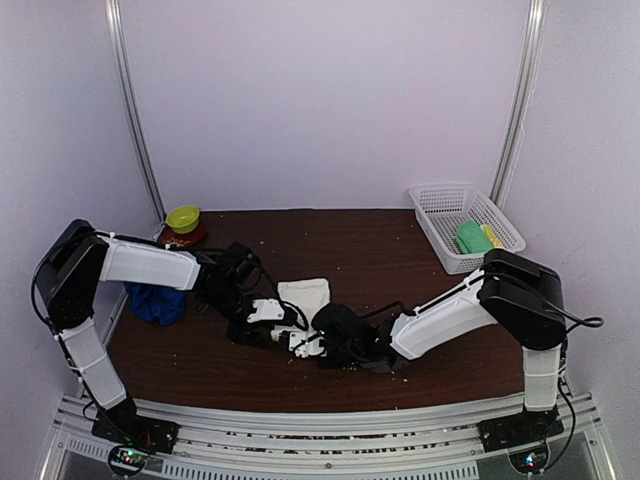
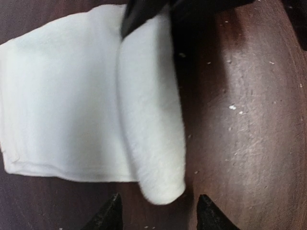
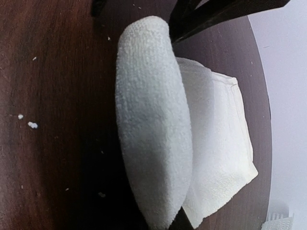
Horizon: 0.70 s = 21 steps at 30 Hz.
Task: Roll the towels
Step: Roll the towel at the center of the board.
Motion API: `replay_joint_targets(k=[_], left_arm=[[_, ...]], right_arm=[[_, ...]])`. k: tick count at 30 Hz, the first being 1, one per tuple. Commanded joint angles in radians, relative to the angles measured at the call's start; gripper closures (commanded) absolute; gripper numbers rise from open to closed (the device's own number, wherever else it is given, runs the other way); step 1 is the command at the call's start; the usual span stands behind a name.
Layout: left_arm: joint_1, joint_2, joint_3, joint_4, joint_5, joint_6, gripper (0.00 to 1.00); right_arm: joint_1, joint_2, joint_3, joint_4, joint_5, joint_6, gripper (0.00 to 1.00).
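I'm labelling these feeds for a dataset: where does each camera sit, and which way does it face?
Top external: above and behind the robot, looking down and forward over the table; both arms show, meeting at the white towel.
Left wrist: on the left arm, looking down past its open left pincer at the towel's roll; right pincer at the top.
Right wrist: on the right arm, close over the roll it clamps; own pincer barely shows.
Shared: both wrist views see the same roll from opposite ends.
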Motion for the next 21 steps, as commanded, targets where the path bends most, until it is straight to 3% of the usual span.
replay_joint_targets(k=[1,7,17,21], left_arm=[[0.053,-0.091,-0.05,0.14,-0.012,-0.026,0.45],[0.079,-0.187,-0.165,0.325,-0.017,-0.014,0.45],[0.084,-0.397,-0.512,0.773,-0.023,0.104,0.47],[0.084,-0.458,-0.583,0.809,0.037,0.16,0.48]], right_arm=[[-0.004,-0.014,0.01,-0.135,-0.107,0.066,1.0],[-0.022,-0.01,0.062,-0.236,-0.196,0.107,1.0],[-0.085,0.036,0.252,-0.54,-0.427,0.21,1.0],[-0.118,0.094,0.357,-0.657,-0.528,0.249,0.98]])
